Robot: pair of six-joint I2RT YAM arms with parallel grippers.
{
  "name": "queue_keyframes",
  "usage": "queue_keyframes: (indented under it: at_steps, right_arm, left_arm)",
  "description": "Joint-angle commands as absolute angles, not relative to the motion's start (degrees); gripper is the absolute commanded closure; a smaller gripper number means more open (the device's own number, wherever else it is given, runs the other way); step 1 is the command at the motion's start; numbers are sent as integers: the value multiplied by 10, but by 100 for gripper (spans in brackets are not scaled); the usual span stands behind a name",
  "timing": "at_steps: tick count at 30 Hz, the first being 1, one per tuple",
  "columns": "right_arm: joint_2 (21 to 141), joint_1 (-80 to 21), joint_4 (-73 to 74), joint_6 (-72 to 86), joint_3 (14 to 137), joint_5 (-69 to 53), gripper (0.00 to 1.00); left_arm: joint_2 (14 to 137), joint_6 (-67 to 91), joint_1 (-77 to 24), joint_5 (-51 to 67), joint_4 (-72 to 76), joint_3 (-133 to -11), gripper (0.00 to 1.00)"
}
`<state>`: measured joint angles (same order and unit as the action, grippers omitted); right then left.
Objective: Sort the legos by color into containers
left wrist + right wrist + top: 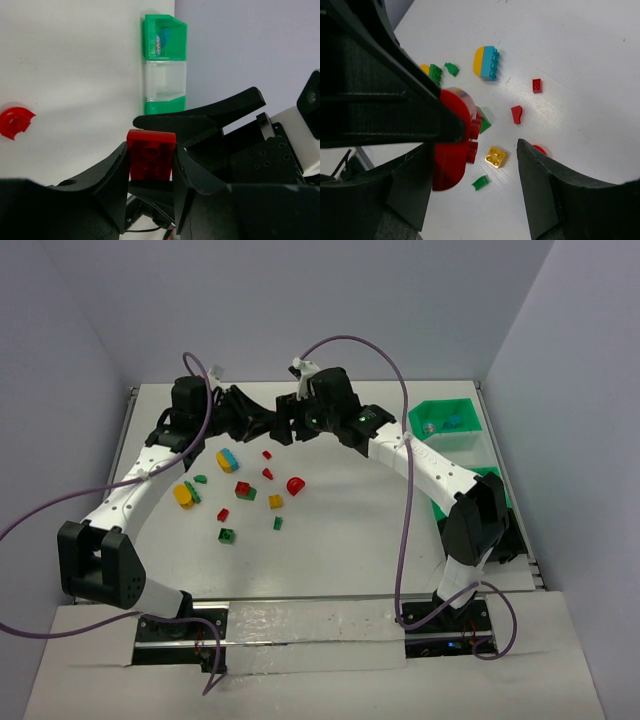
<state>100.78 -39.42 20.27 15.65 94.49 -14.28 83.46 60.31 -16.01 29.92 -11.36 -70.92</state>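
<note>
Left jaws around one red brick point(150, 155)

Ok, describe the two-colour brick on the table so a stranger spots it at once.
On the white table, find the loose legos scattered in the middle. The two-colour brick lies at that scatter's far edge, left of centre. It alone is half yellow, half blue, and bigger than the red bits beside it.

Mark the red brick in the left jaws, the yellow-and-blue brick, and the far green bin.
red brick point(150, 155): left wrist view, middle of its facing side.
yellow-and-blue brick point(487, 62): right wrist view, on its blue half.
green bin point(450, 439): top view, on its near wall.
</note>
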Motion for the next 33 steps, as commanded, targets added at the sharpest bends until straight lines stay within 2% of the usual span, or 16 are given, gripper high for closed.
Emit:
queue_keyframes:
  at_steps: [1,3,6,7,10,12,15,16,21,26,33]
  right_arm:
    - [1016,-403,164,159,977,-101,36]
    - [1017,-404,160,156,976,-89,47]
    - [1016,-403,155,154,972,-83,59]
    - [1015,-404,153,151,970,-81,72]
    - [1011,-405,154,144,963,-81,95]
    - [1001,-404,156,131,957,-81,100]
    - [981,-401,171,113,943,-79,100]
    - [972,-399,176,107,937,-78,100]
    - [914,-337,207,71,853,-84,100]
    - [835,-165,266,12,747,-70,100]
    - [832,-4,333,-72,727,-14,100]
  left_arm:
    - [836,641,-160,337,-67,-702,100]
    - [836,650,-160,345,-60,-694,99]
    - [836,655,-160,350,-55,-689,99]
    - [836,657,-160,351,-53,-685,99]
    - [836,654,-159,349,-53,-684,95]
    - [837,645,-156,345,-54,-682,81]
    - [839,624,-143,325,-65,-685,12]
    - [839,613,-137,317,-71,-689,2]
    - [834,522,-95,260,-125,-745,1]
    - [819,369,-82,136,-196,-798,1]
    - [805,257,-87,43,-213,-782,1]
